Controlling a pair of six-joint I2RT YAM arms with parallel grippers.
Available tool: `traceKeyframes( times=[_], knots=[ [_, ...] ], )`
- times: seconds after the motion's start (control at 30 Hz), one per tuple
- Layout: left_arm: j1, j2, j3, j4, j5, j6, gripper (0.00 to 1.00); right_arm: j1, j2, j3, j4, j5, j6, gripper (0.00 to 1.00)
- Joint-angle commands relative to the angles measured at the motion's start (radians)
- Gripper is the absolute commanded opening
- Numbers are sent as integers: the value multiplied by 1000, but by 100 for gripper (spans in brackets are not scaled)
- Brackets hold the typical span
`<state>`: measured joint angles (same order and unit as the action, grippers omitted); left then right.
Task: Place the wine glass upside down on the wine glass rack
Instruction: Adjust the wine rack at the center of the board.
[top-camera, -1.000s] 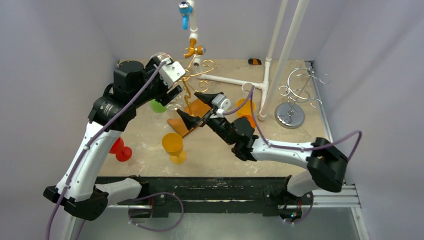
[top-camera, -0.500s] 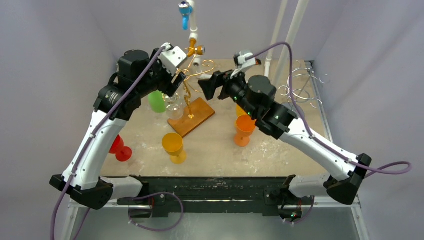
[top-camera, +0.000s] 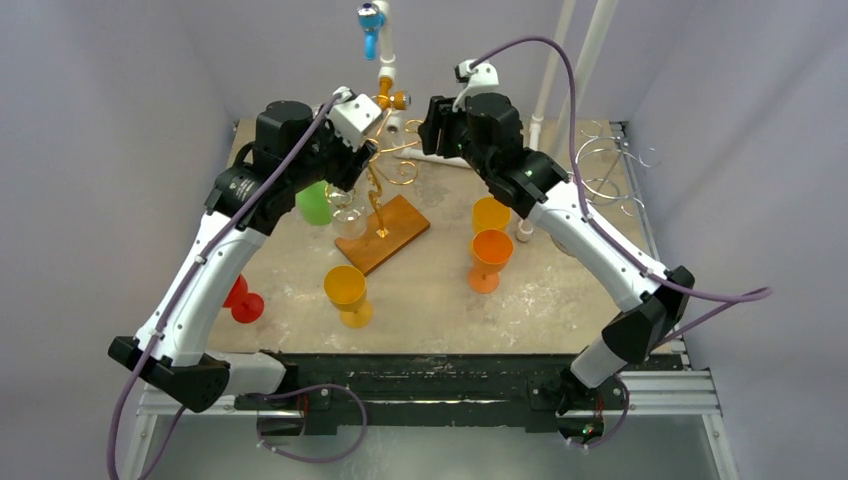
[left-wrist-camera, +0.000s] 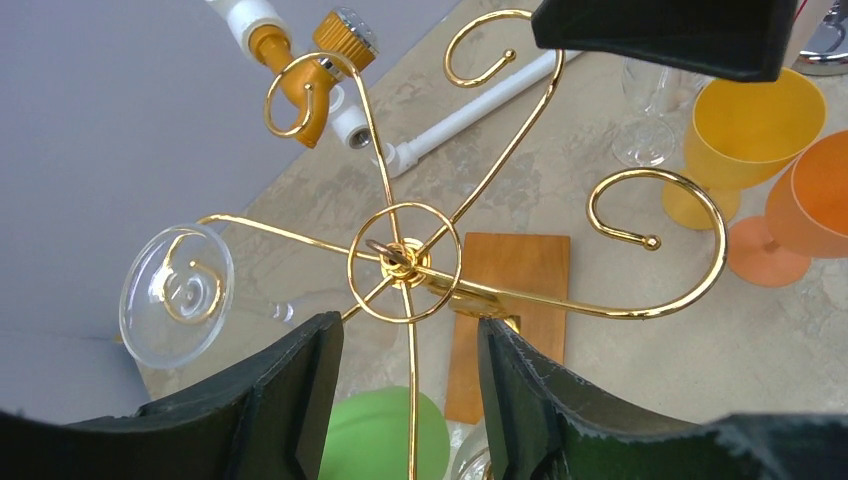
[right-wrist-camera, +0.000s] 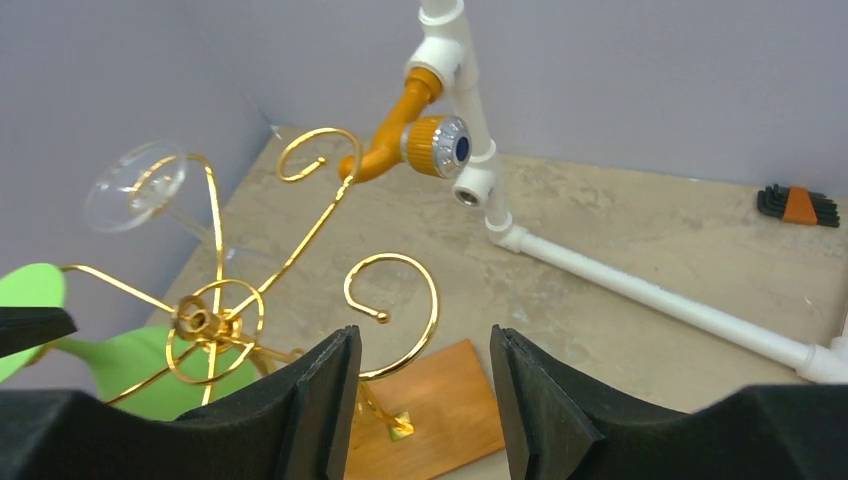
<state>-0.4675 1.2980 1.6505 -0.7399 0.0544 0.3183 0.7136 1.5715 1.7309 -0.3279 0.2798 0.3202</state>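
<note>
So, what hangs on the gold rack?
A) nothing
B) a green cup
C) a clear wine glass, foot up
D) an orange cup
C: in the left wrist view the round foot of the clear wine glass sits in a hook of the gold rack, with the stem going down from it.

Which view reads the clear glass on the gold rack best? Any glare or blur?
Left wrist: best, wine glass foot crisp, rim highlights only, hooked on the gold rack. Right wrist: foot pale, nearly lost against the grey wall. Top external: glass barely separates from the tabletop; lighting even, no hard shadows.
</note>
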Motion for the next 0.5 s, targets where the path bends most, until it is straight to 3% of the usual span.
traceKeyframes(
  times=[0.0,0.23,0.47],
  knots=[
    [1,12,-8,55,-20,-35,55,-15,16,42,38,4,-22,58],
    [1,17,-31,84,-28,-28,55,-58,54,13,108,-52,9,55],
    [1,38,-47,116,-51,-24,54,-65,49,-51,145,-114,31,34]
  ],
)
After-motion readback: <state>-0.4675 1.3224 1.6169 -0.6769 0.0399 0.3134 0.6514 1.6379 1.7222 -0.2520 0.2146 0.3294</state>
